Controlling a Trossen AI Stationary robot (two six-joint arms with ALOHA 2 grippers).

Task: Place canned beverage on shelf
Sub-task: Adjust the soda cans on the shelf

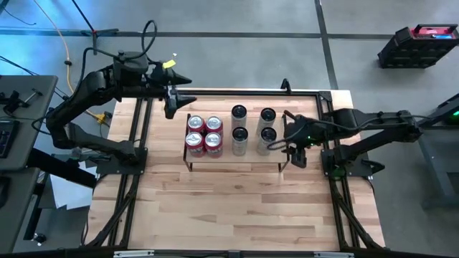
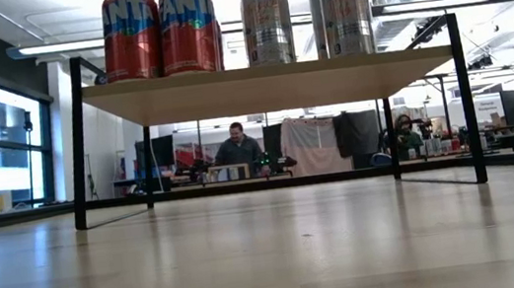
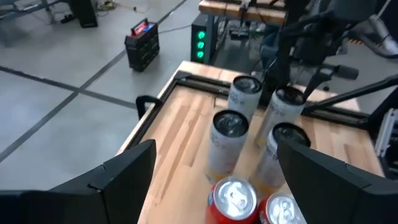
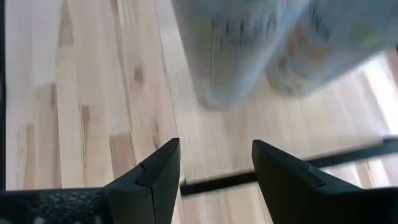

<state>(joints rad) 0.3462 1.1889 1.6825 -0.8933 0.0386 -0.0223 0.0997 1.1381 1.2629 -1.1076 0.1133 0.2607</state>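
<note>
In the low view, the tall silver cans (image 2: 266,13) are cut off at the top edge. The right wrist view shows the pale cans (image 4: 233,50) only as a blur, their lettering unreadable. Beyond the low wooden shelf on black wire legs (image 2: 264,85), two people's features are too small to tell.

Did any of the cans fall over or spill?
No. The four red cans and four silver cans all stand upright in neat squares on the shelf. Nothing looks spilled or dented.
</note>
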